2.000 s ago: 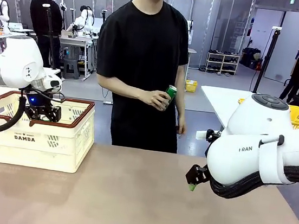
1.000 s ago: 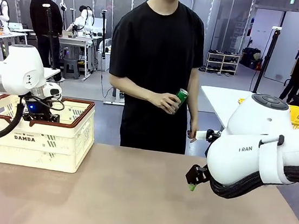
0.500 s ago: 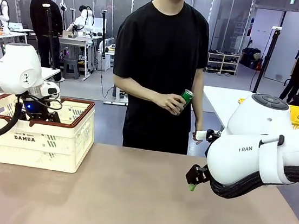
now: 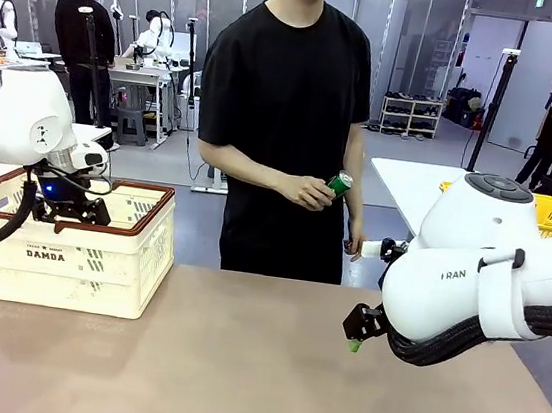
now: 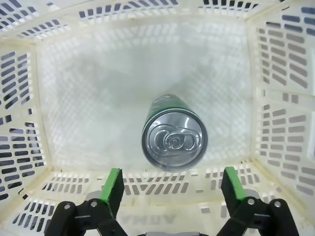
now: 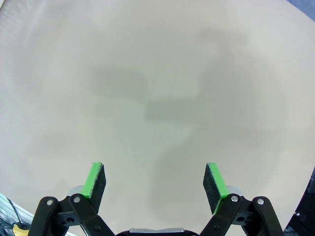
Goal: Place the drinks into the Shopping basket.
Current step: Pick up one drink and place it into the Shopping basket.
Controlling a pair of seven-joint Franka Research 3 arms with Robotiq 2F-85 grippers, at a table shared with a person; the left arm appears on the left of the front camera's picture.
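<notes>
Left pincer [image 5: 171, 183] and right pincer [image 6: 155, 178] gape empty; green can [image 5: 174, 133] in Shopping basket [image 5: 278, 73] looks light, slick, dentable: grip mid-body, gently.

Front across table [image 4: 237, 363], wrists downward, Shopping basket [image 4: 97, 265] shared

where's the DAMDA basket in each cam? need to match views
Front view: Shopping basket at frame left, on the table's left end.
Left wrist view: Shopping basket seen from inside, slotted walls ringing the frame, a green can in it, top toward camera.
Right wrist view: table top beyond the open right gripper.
Shared landmark: open left gripper, over the basket in front view, bottom edge in its own view.
</notes>
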